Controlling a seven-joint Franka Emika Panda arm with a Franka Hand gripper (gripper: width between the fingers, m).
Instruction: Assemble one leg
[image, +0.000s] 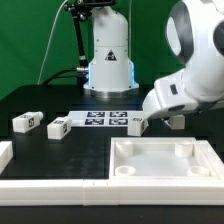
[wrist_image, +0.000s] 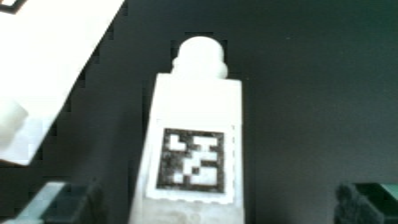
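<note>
One leg (wrist_image: 196, 130) between spread fingers (wrist_image: 57, 203), gaps both sides | finger ends cropped, dim

leg (wrist_image: 196, 105) smooth plastic; table (wrist_image: 311, 80) matt (dark)

Table (image: 60, 100): all the parts are carried on it, and the robot base (image: 108, 60) is set at its rear.
Marker board (image: 100, 118): laid flat in the middle, before the robot base.
Tray-like piece (image: 160, 181): placed at the front, toward the exterior view's right.
Outer leg (image: 25, 122): set farthest to the exterior view's left.
Second leg (image: 57, 127): placed between the outer leg and the marker board.
Third leg (image: 137, 122): found at the board's other end, just to the exterior view's left of the end effector (image: 145, 119).
Fourth leg (image: 176, 120): set behind the tray-like piece, under the end effector, between its open fingers.
</note>
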